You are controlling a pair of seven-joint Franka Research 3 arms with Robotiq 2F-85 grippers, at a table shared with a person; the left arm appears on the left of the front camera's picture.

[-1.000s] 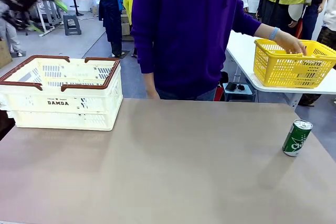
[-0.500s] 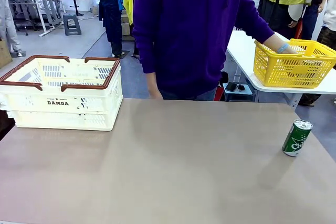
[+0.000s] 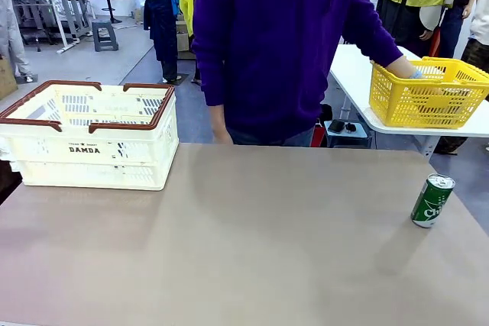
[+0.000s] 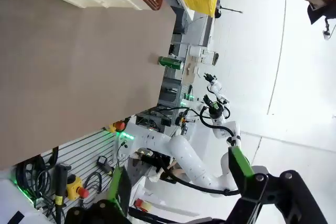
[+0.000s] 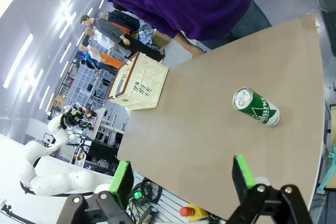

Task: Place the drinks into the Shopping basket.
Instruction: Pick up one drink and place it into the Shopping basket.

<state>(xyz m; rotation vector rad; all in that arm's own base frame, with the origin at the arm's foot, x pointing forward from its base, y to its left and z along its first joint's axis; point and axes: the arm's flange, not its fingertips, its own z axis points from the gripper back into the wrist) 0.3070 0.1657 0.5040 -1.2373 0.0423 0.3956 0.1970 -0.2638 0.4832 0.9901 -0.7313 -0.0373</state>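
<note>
The left gripper [image 4: 181, 182] has its jaws spread wide with nothing between them, and its wrist is rolled so that the worktop [image 4: 68, 61] runs sideways past it. It is held back off the near edge. The right arm [image 4: 199, 166] bends upward from its base beyond that edge. The right gripper [image 5: 181, 178], likewise wide open and empty, hangs raised above the worktop's near right corner, tilted down across it.

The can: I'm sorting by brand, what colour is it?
The can is green with white lettering, silver top; clearest in right wrist view.
</note>
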